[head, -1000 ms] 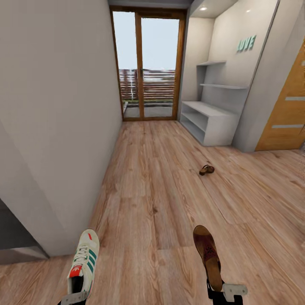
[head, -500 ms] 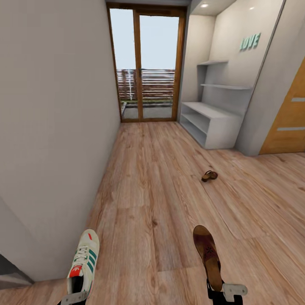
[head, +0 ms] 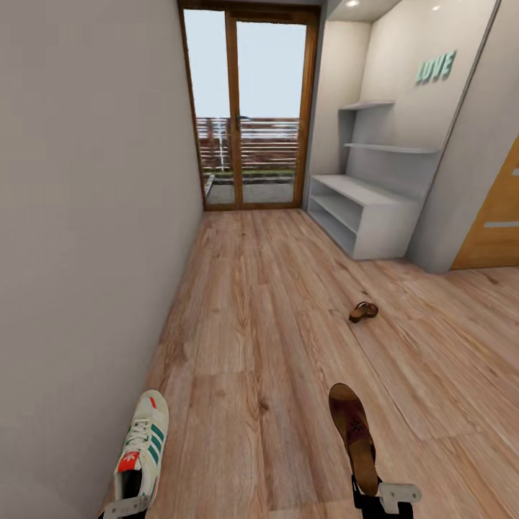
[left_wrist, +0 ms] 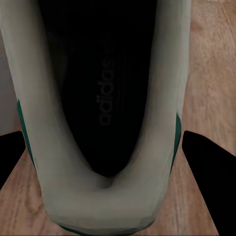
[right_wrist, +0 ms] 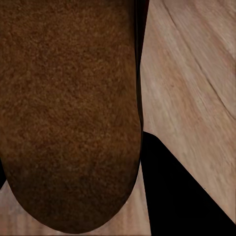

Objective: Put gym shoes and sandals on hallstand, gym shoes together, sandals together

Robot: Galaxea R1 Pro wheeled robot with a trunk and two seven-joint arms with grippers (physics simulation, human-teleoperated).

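Note:
My left gripper (head: 127, 506) is shut on the heel of a cream gym shoe (head: 143, 445) with green stripes, held toe-forward low over the corridor floor (head: 252, 346). The shoe's dark inside (left_wrist: 98, 88) sits between the black fingers (left_wrist: 211, 172). My right gripper (head: 376, 497) is shut on the heel of a brown sandal (head: 352, 431), whose tan insole (right_wrist: 69, 108) lies beside one finger (right_wrist: 172, 191). The second sandal (head: 363, 311) lies on the floor ahead at the right. The grey hallstand (head: 375, 220) stands beyond it against the right wall. The other gym shoe is out of view.
A plain wall (head: 94, 216) runs close along my left side. A glass balcony door (head: 249, 115) with a wooden frame closes the corridor's far end. A wooden door (head: 497, 231) is right of the hallstand, and stepped shelves (head: 389, 148) rise above it.
The camera has moved forward along the corridor: the left wall corner has slid out of the picture and the floor sandal and hallstand sit lower and further right. Both grippers hold their shoes as before.

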